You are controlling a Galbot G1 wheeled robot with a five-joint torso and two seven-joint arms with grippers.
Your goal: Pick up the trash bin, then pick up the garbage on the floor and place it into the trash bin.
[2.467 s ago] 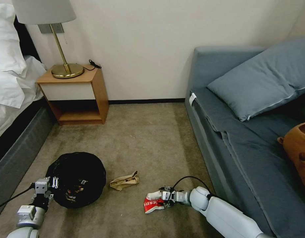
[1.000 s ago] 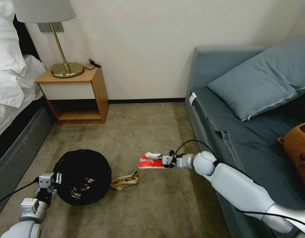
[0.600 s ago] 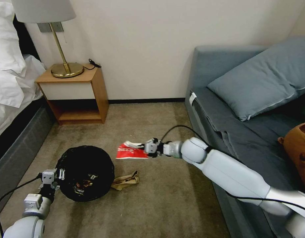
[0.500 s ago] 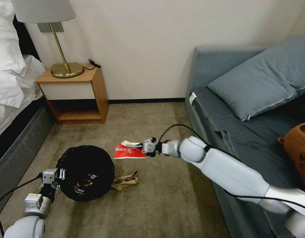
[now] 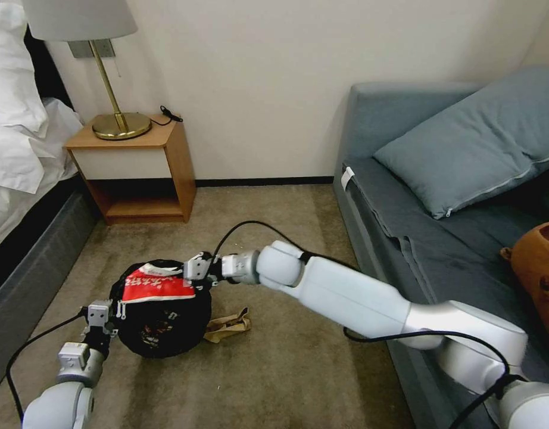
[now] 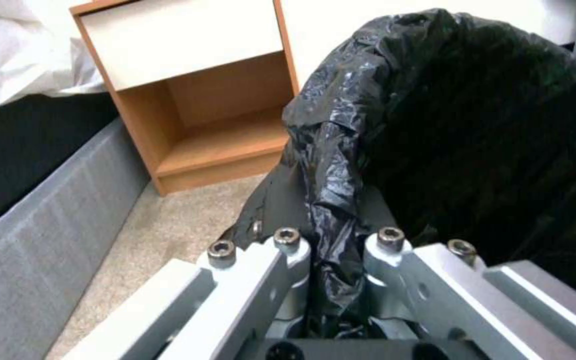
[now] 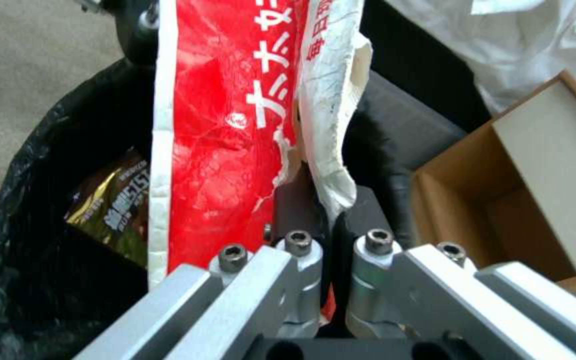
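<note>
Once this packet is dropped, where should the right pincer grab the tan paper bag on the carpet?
Probably from above, on the raised crumpled end of the tan paper bag farthest from the trash bin; the rest lies flat, with its other end against the bin.

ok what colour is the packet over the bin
Red with white lettering and white edges, on the packet; clearest in the right wrist view.

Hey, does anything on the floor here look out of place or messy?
Yes. A crumpled tan paper bag lies loose on the carpet beside the trash bin, outside it. The red-and-white packet isn't in either: the right tool holds it over the bin's mouth, while the left tool grips the liner rim.
</note>
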